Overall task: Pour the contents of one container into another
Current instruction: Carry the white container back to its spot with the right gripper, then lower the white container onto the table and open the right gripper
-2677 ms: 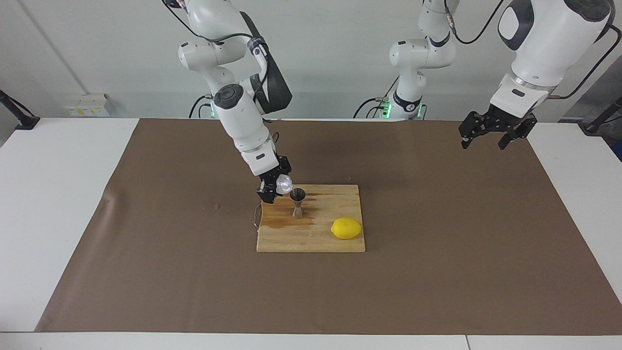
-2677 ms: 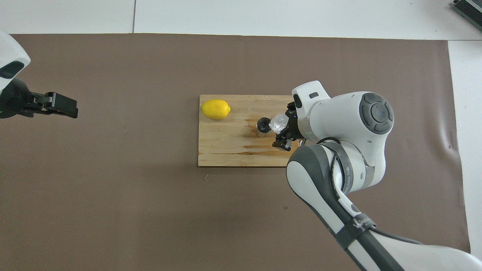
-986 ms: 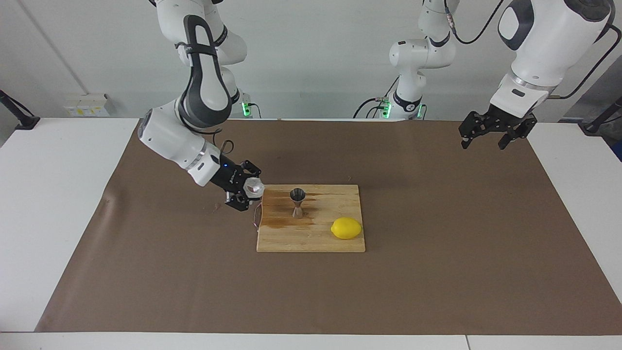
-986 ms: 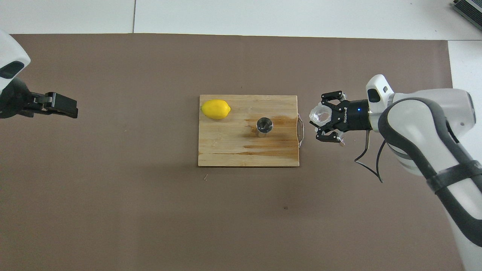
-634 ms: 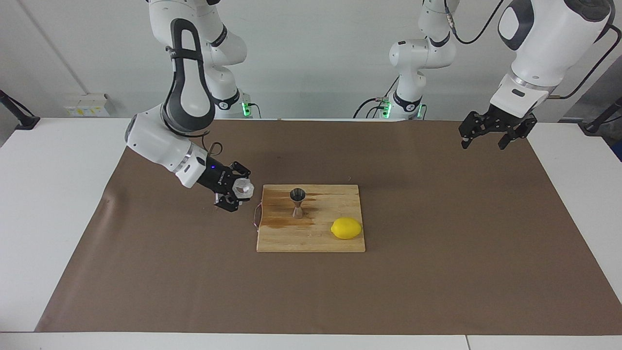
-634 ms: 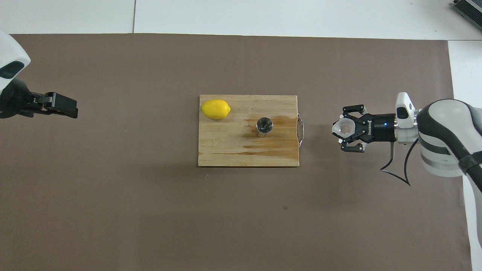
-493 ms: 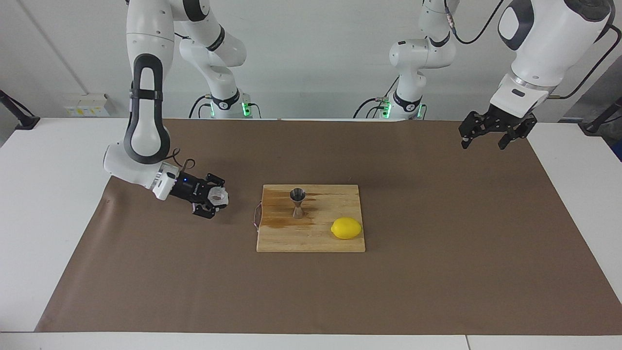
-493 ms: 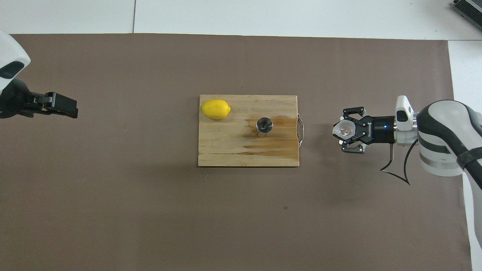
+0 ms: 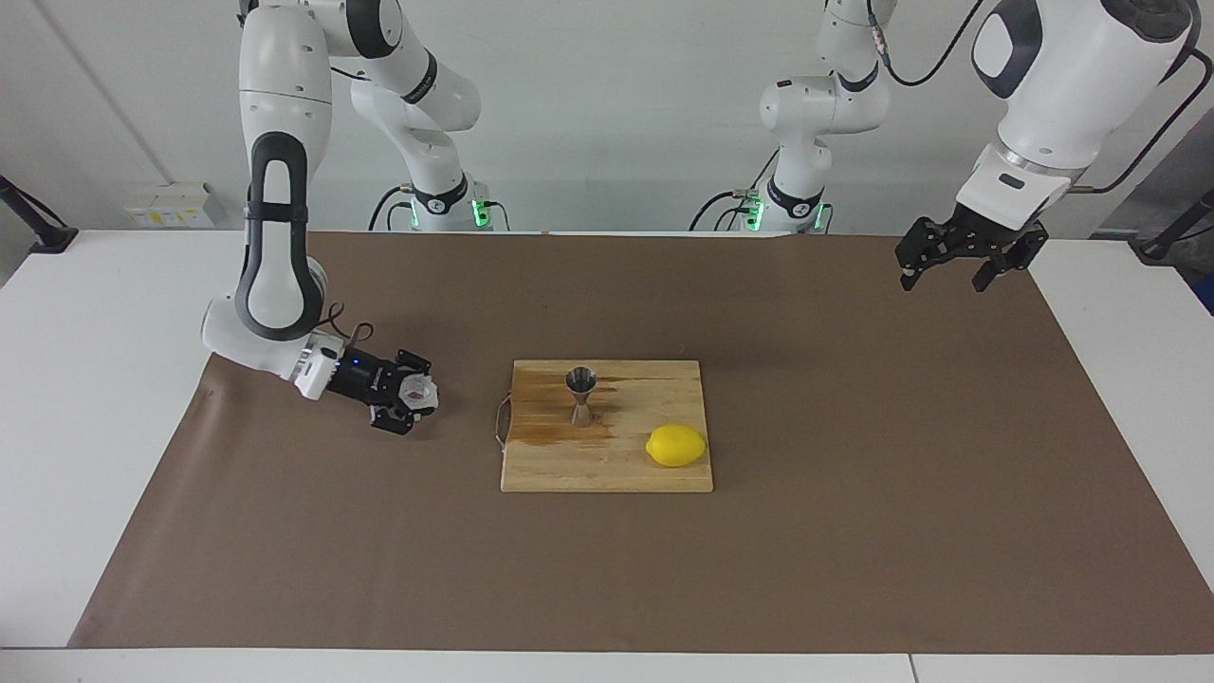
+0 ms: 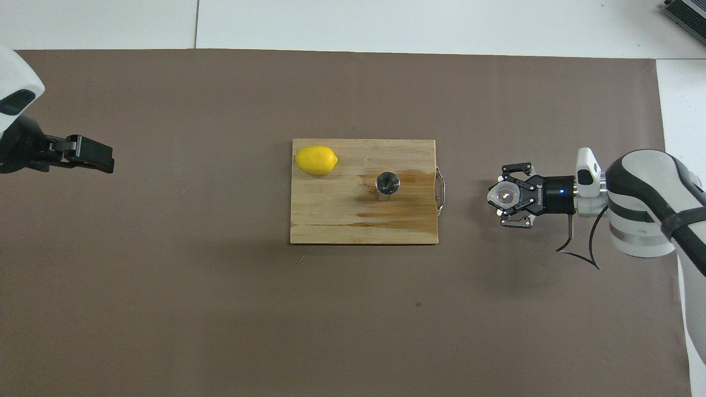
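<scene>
A steel jigger [image 9: 580, 396] [image 10: 386, 184] stands upright on the wooden cutting board [image 9: 607, 465] [image 10: 331, 220]. My right gripper [image 9: 418, 396] [image 10: 501, 194] is low over the brown mat, beside the board toward the right arm's end of the table. It is shut on the small clear cup [image 9: 420, 389] [image 10: 505, 193], whose mouth faces up in the overhead view. Whether the cup touches the mat I cannot tell. My left gripper [image 9: 948, 275] [image 10: 105, 161] waits open and holds nothing, up over the mat at the left arm's end.
A yellow lemon [image 9: 676, 445] [image 10: 315, 160] lies on the board's corner, farther from the robots than the jigger. Wet stains darken the board around the jigger. A wire handle [image 10: 440, 190] sticks out of the board's edge toward the cup.
My right gripper has carried the cup away from the board's edge toward the right arm's end and lower toward the mat. The left arm, jigger and lemon have not moved.
</scene>
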`<state>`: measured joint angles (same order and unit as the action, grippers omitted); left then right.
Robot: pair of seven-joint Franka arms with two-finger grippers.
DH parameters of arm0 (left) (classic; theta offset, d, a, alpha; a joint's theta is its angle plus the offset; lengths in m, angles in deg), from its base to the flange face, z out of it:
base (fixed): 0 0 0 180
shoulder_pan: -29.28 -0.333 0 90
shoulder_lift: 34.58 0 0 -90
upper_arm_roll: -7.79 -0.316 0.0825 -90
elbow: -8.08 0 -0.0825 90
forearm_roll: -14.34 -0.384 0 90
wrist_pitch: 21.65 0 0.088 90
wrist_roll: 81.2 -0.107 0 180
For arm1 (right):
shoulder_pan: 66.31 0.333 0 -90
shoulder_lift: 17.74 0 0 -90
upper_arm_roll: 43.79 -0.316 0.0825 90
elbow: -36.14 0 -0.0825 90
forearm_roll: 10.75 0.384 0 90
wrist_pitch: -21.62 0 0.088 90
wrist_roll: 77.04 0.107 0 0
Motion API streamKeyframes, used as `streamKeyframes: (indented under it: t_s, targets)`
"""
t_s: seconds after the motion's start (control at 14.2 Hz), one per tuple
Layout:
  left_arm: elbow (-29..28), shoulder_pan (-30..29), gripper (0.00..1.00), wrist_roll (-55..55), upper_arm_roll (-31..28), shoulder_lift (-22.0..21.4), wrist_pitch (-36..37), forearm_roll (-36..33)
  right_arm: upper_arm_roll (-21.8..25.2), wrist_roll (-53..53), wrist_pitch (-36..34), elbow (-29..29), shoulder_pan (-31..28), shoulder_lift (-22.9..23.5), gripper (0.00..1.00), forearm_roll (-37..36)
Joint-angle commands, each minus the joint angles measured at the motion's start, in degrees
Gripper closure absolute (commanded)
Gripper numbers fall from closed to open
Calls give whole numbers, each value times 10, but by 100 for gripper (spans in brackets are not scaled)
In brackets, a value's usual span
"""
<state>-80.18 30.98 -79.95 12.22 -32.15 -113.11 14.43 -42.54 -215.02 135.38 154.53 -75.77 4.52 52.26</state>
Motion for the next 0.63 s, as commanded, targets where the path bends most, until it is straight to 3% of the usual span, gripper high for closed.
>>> streamKeyframes:
  t_s: [0.0,0.42,0.49,0.56]
  targets:
    - [-20,-9,0,-2,5,-17,-5,7,-6,-33,4,13,-17,2,77,3]
    - [-20,-9,0,-2,5,-17,-5,8,-5,-53,18,25,-20,2,77,1]
    - [-20,-9,0,-2,5,-17,-5,7,-5,-59,22,25,-20,2,73,0]
    - [-20,-8,0,-2,5,-17,-5,8,-5,-66,33,25,-20,3,61,0]
